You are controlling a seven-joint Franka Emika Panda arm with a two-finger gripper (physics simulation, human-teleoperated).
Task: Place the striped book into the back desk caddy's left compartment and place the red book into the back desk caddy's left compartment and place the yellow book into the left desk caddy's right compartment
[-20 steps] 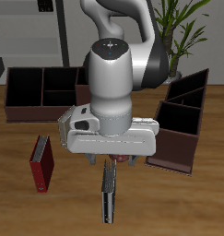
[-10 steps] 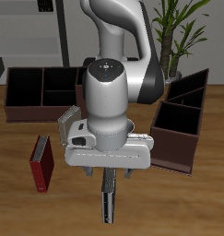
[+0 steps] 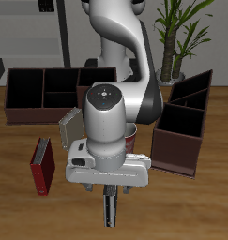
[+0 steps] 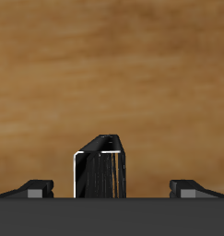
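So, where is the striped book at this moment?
In the exterior view the striped book stands on the table near its front edge, directly beneath the end effector, with the red book nearby.

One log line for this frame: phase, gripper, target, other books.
phase: approach | gripper: open, straddling upright dark striped book | red book: on table, untouched | caddies: no books visible

1. The setting looked like a home office or study, rendered in simulation.
2. A wooden table with visible grain served as the work surface.
3. Two dark desk caddies stood on it: one along the back, another at the side, both divided into compartments.
4. Books lay on the table, among them a red book.
5. A potted plant and shelving stood behind.
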